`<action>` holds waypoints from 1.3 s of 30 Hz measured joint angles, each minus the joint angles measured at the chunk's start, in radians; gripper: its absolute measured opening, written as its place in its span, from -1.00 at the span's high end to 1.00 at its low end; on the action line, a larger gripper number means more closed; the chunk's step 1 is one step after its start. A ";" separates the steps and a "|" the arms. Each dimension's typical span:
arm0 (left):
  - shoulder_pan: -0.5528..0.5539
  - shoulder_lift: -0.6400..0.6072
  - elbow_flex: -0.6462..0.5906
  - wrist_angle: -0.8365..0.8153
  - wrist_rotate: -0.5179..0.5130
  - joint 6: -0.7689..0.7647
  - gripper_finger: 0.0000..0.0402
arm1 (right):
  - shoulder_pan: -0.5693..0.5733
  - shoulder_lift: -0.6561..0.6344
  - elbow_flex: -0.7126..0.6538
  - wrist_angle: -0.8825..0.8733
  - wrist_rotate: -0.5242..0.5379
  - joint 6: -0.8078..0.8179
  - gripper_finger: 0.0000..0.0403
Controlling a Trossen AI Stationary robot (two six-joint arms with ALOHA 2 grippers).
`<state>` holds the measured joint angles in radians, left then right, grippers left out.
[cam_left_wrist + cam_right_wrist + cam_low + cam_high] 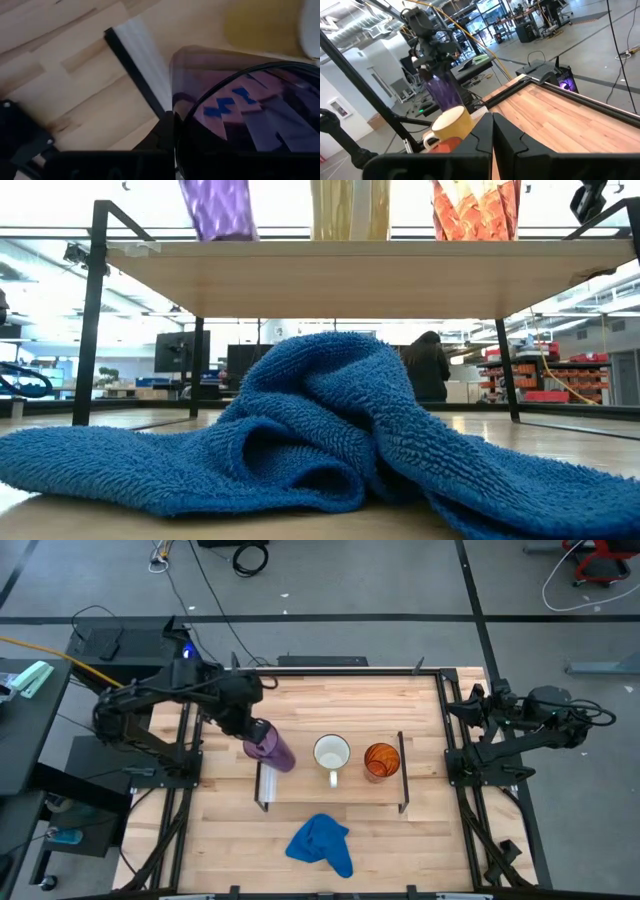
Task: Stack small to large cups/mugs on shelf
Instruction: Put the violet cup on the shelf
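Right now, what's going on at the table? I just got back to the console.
The left gripper is shut on the purple cup, holding it at the white-strip end of the shelf. The white mug and the orange cup stand on the shelf beside it, none nested yet. The right gripper waits shut at the table's right edge, holding nothing. A blue cloth lies on the table in front of the shelf.

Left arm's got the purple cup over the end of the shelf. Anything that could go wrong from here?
Two risks. The left end effector grips the purple cup at the shelf's end by the white strip; released off-centre, it might tip off that edge. Carrying it toward the white mug and orange cup, which stand close together, it could clip the mug. The right end effector waits shut at the table's right edge.
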<state>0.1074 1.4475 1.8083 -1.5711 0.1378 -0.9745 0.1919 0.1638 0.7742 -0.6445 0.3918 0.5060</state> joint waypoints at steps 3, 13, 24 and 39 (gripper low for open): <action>0.000 0.000 -0.027 0.000 -0.031 -0.005 0.94 | 0.000 0.000 0.000 0.000 0.000 0.000 0.95; -0.012 0.006 -0.030 0.000 -0.081 -0.010 0.94 | 0.000 0.000 0.000 0.000 0.000 -0.002 0.95; -0.054 0.043 -0.024 0.007 -0.075 0.017 0.94 | 0.000 0.000 0.000 -0.006 0.000 -0.010 0.95; -0.067 0.047 -0.026 0.066 -0.077 0.018 0.94 | 0.000 0.000 0.000 -0.006 0.000 -0.011 0.95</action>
<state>0.0406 1.4944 1.7821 -1.5054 0.0606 -0.9565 0.1921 0.1642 0.7746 -0.6510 0.3920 0.4950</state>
